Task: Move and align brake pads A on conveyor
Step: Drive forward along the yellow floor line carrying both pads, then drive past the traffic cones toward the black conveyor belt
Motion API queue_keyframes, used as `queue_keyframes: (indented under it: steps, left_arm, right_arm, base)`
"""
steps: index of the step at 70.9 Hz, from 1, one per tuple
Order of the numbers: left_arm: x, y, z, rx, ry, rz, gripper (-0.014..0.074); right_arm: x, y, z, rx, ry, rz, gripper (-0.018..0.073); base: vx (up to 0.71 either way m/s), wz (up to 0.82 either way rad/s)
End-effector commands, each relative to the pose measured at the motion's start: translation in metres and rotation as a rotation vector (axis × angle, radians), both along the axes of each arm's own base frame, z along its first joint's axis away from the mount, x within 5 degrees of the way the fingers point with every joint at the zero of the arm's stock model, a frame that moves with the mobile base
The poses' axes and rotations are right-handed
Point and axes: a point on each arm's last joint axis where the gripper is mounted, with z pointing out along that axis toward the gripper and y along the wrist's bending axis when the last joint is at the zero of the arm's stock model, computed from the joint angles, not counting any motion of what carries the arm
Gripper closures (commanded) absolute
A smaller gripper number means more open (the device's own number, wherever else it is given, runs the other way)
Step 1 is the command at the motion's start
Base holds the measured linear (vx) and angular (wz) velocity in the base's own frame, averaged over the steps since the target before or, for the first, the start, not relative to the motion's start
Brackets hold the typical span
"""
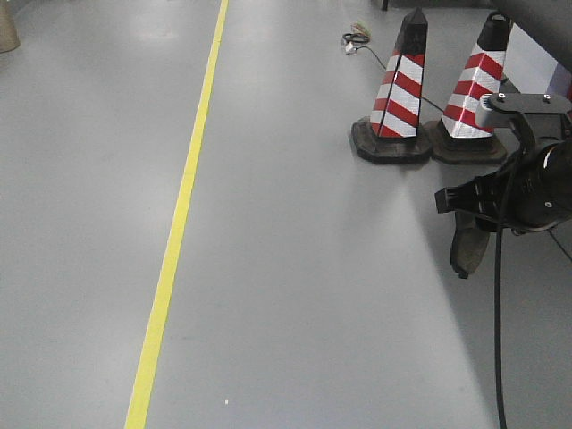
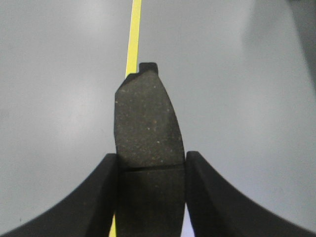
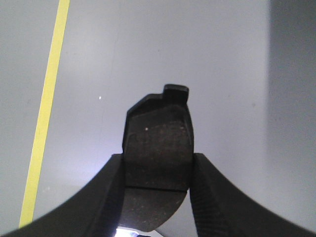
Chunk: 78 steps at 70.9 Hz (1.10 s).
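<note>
Our left gripper [image 2: 150,170] clamps one brake pad [image 2: 145,118] at lower centre; our right gripper [image 3: 157,170] clamps a second brake pad [image 3: 157,133]. Mid-carry, we judge, over grey floor [image 2: 59,98]; next we need the unseen conveyor, then alignment.

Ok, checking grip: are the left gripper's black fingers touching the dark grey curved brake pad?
Touching. Left wrist view: both black fingers clamp the dark grey brake pad, no gap.

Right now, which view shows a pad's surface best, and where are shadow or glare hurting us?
Left wrist: left pad sharp, grain legible up top, shadowed inside the left end effector. Right wrist: right pad nearly black, bright spot under it. Front: soft glare patches on the floor, cones crisp.
</note>
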Motion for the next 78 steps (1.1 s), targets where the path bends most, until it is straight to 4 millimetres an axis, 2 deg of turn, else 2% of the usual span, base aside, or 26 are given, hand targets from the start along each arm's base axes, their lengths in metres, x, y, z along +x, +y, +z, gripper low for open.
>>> queue_keyframes:
  steps: [1,78]
  left_arm:
    - [0.0031,-0.0012,0.0172,0.001,-0.118,-0.01,0.0478]
    - [0.0031,-0.0012,0.0172,0.001,-0.118,-0.01,0.0478]
  right_arm:
    - [-0.0008,-0.0007,0.0227,0.012,-0.121,0.002,0.0471]
    - [-0.0008,-0.0007,0.0227,0.012,-0.121,0.002,0.0471]
  base:
    - [0.49,-0.03]
    - [0.46,0.01]
